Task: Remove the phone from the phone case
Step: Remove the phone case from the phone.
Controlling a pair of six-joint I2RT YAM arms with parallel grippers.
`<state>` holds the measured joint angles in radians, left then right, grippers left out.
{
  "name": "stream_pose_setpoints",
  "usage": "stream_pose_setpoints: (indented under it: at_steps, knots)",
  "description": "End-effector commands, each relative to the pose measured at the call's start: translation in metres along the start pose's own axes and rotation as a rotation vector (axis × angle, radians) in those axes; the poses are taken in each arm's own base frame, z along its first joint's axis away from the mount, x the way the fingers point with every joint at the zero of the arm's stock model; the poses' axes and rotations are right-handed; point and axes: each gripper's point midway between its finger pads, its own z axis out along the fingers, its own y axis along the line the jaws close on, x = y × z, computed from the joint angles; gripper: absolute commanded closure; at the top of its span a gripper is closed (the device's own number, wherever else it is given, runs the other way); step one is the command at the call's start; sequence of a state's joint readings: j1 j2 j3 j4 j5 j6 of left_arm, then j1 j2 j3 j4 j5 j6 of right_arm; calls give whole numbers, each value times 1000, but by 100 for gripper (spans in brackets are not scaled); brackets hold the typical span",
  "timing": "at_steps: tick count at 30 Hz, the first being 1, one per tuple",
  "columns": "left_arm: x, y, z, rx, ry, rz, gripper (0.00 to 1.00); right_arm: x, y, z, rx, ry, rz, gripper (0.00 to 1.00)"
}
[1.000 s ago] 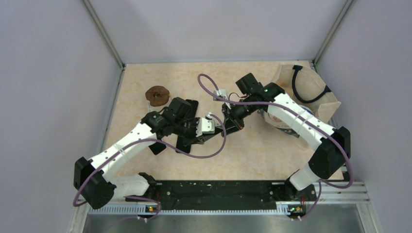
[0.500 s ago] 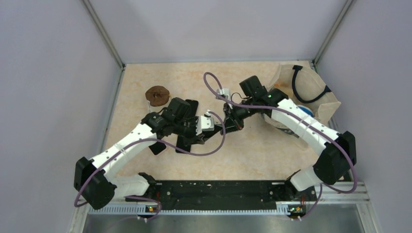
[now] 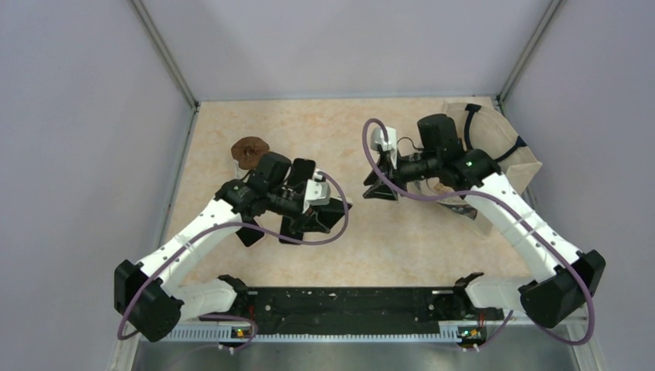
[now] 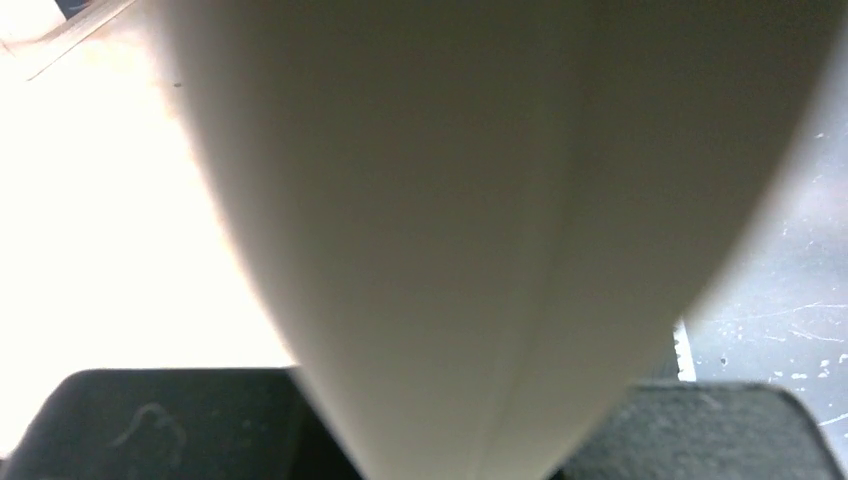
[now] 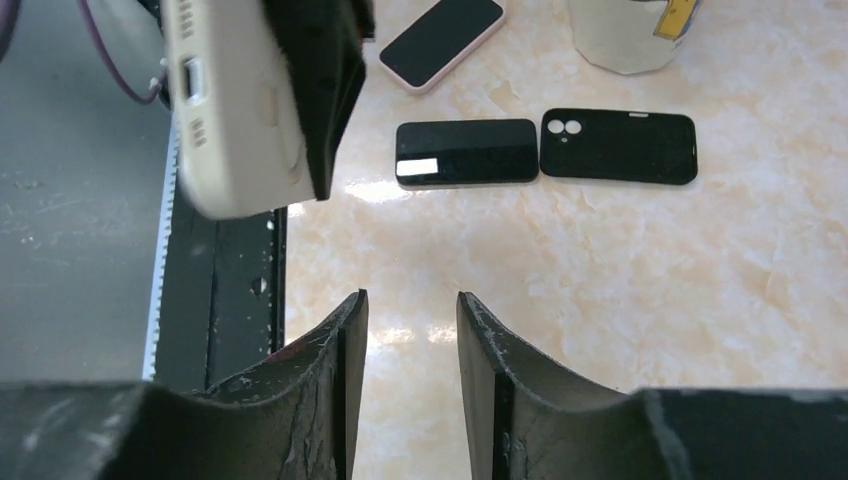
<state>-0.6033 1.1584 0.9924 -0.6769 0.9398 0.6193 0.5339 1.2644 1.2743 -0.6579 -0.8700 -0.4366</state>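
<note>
My left gripper [image 3: 332, 209] is shut on a cream phone case [image 5: 235, 110] and holds it above the table's middle. In the left wrist view the case's pale back [image 4: 500, 200] fills the frame, with my dark pads [image 4: 150, 430] at the bottom. The case's port cutout and speaker holes face the right wrist camera. A black finger lies against its back. The phone itself shows its black face in the top view. My right gripper [image 3: 376, 189] [image 5: 412, 297] hangs open to the right of the case, apart from it, with only bare table between its fingers.
A pink-cased handset [image 5: 440, 40], a bare black handset [image 5: 467, 152] and an empty black case [image 5: 618, 147] lie on the table under and left of my left arm. A brown round object [image 3: 249, 152] sits at the back left. A cream bag [image 3: 502, 151] stands at the back right.
My right gripper was shut at the case held by the left gripper. It has opened, let go and pulled back to the right. The left gripper has kept its hold.
</note>
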Motion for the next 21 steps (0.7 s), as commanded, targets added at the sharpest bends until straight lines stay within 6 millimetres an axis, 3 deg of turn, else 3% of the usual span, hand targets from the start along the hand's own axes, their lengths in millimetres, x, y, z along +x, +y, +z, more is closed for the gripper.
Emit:
stream_pose_setpoints:
  at_steps: [1, 4, 10, 15, 21]
  knots:
    - [-28, -1, -7, 28, -122, 40, 100, -17, 32, -22, -70, -31, -126, 57]
    - [-31, 3, -7, 22, -133, 24, 100, -29, 53, -30, -144, -72, -143, 52]
    - [-34, 11, -7, 17, -148, -27, 100, -52, 78, -37, -269, -167, -184, 52]
    - [-34, 14, -5, 16, -151, -50, 100, -65, 81, -37, -304, -202, -199, 53]
    - [-34, 17, -4, 10, -154, -57, 100, -64, 76, -24, -312, -192, -172, 53]
